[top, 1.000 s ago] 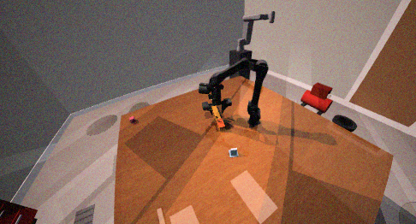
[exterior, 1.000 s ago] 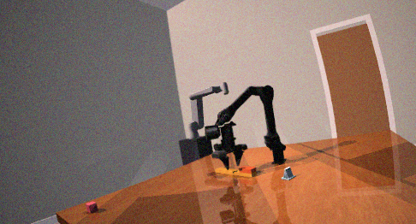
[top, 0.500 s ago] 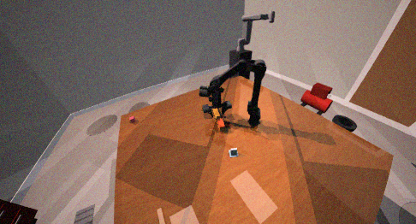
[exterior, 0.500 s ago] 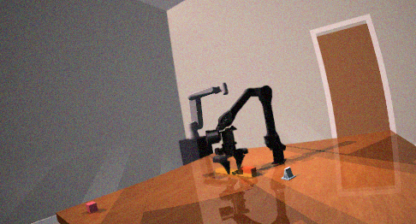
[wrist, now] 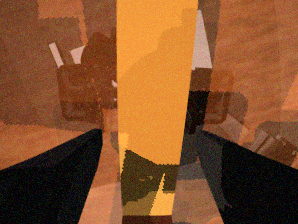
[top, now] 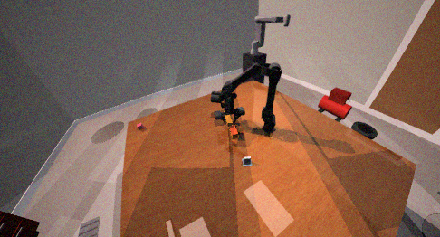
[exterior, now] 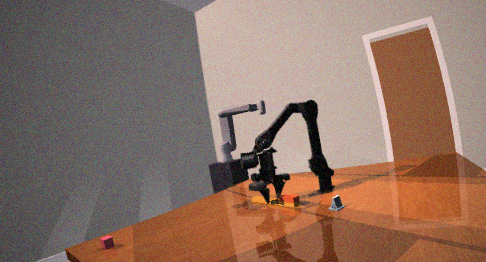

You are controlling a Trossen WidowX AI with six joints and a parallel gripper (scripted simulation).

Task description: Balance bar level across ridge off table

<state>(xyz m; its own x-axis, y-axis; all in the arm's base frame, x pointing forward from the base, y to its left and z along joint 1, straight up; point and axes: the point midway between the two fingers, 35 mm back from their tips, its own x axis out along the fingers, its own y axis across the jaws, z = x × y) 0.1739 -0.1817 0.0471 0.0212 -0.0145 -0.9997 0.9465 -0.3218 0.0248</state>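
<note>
Far left of the bar, a grey, grainy wall rises behind the scene, and a small pinkish-red cube sits near the edge of the glossy, wood-grained worktop. The bar, a straight orange-yellow block with a red-orange end, lies low at the worktop, off the ridge; fingers and shadow partly cover it, and the wrist view crops its length. Whether its underside touches wood is hard to make out. The black gripper is spread around it, a dark finger on either side, gaps showing. Behind the bar stands a grey arm; to its right are the black arm and the small, pale blue-grey, wedge-like ridge. Farther right, a brown door with a pale frame fills part of the beige wall.
</note>
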